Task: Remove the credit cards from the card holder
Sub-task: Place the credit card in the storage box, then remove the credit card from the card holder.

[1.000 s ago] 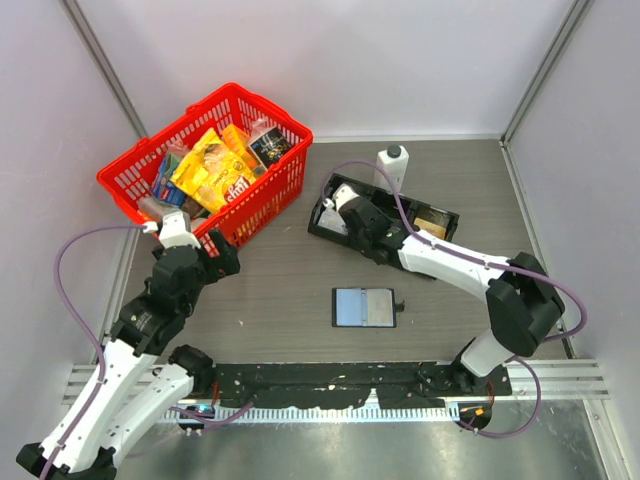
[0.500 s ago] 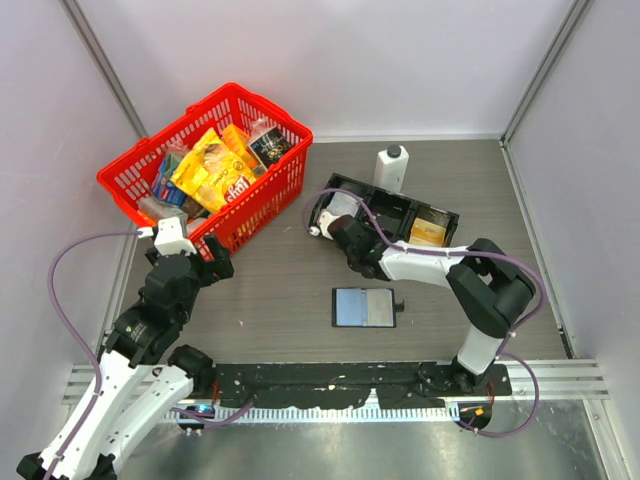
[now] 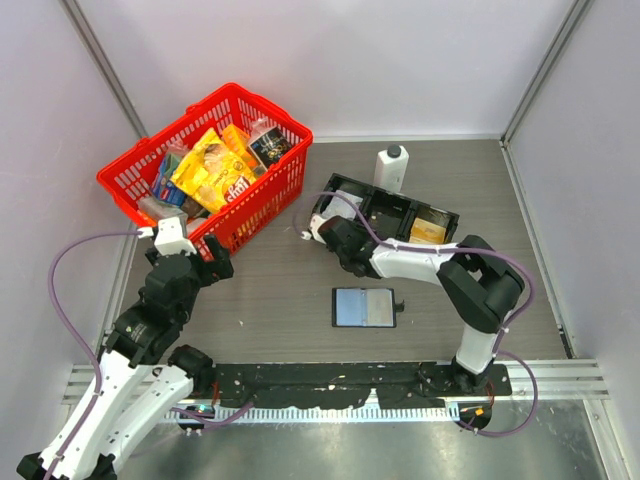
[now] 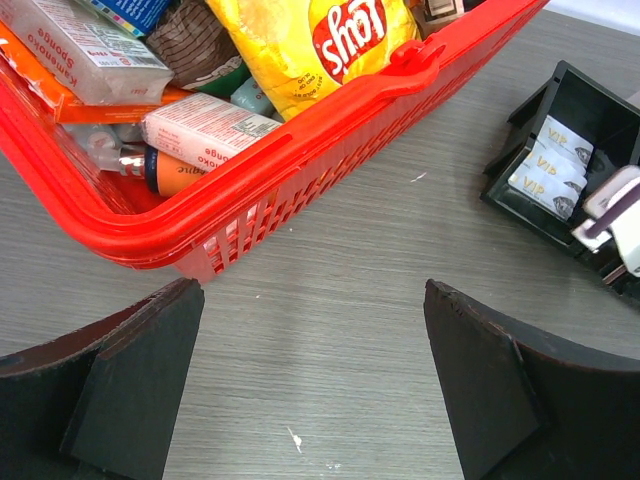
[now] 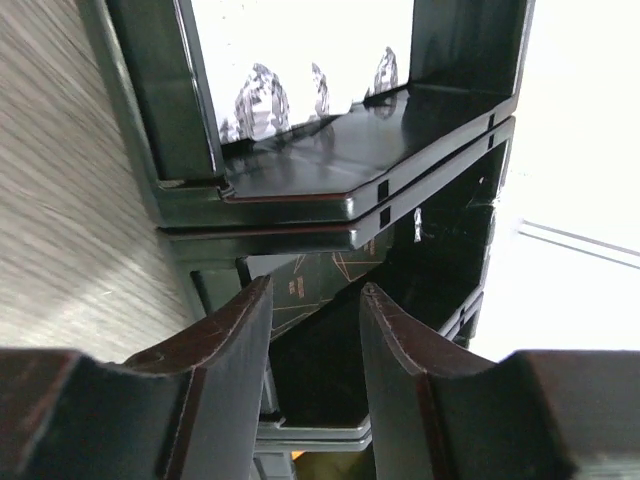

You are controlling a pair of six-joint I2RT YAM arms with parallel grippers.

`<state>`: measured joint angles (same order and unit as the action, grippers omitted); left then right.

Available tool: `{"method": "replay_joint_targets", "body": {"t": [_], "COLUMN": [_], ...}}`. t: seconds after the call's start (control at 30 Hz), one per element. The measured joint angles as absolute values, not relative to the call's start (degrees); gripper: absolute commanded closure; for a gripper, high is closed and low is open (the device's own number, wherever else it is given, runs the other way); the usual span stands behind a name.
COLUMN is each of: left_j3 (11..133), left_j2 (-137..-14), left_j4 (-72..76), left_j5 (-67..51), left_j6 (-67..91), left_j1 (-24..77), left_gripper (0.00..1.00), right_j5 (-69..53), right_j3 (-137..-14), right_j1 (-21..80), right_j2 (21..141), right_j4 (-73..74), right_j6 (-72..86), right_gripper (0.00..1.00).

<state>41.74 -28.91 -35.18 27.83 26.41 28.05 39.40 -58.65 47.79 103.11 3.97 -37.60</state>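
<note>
The right arm had folded since a second earlier—its elbow drawn in toward the middle of the worktop (image 3: 280,285) and its wrist swung from over the black tray (image 3: 450,220) to that tray's left end. The right gripper (image 5: 315,290), shut a moment before, now showed a narrow gap between its fingers with nothing pinched in it, close over the tray's middle compartment. The left arm had drawn back a little from the red basket (image 3: 260,200). The left gripper (image 4: 310,295) hung wide and empty above bare worktop, just in front of the basket's near wall. The card holder (image 3: 365,307) had not moved: it lay open and flat, blue and grey faces up, between the tray and the arm bases, well apart from both grippers.

In the basket a yellow crisp bag (image 4: 345,35) read "Lay's", and a white pack (image 4: 80,45) near it seemed to read "Kamenoko Sponge". Pale credit cards (image 4: 552,170) in the tray's left compartment bore "VIP"; a golden-yellow card (image 3: 428,232) lay in the right one. A white bottle (image 3: 392,168) with a black cap stood just behind the tray.

The worktop was grey wood-grain with a few white specks—pale walls enclosed it on three sides.
</note>
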Motion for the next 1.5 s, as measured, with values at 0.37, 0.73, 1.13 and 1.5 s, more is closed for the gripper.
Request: {"method": "replay_joint_targets", "body": {"t": [0.37, 0.73, 1.13, 1.5], "left_j3": [41.74, 42.96, 50.63, 51.88], "left_j2": [-29.78, -39.38, -54.83, -65.54], "left_j4": [-35.14, -36.4, -40.38, -38.41], "left_j5": [26.09, 20.14, 15.94, 16.95], "left_j6": [26.2, 27.09, 32.14, 40.95], "left_j1": [28.05, 28.05, 36.51, 50.92], "left_gripper": [0.05, 0.05, 0.07, 0.17], "right_j5": [28.73, 20.78, 19.4, 15.27], "right_j3": [-64.4, -52.9, -39.27, -35.07], "right_j1": [49.39, 49.32, 46.98, 44.31], "right_j2": [88.55, 77.1, 75.07, 75.24], "right_j4": [20.03, 28.36, 27.38, 20.91], "right_j6": [-16.67, 18.35, 39.48, 42.61], "right_gripper": [0.39, 0.38, 0.37, 0.6]}}
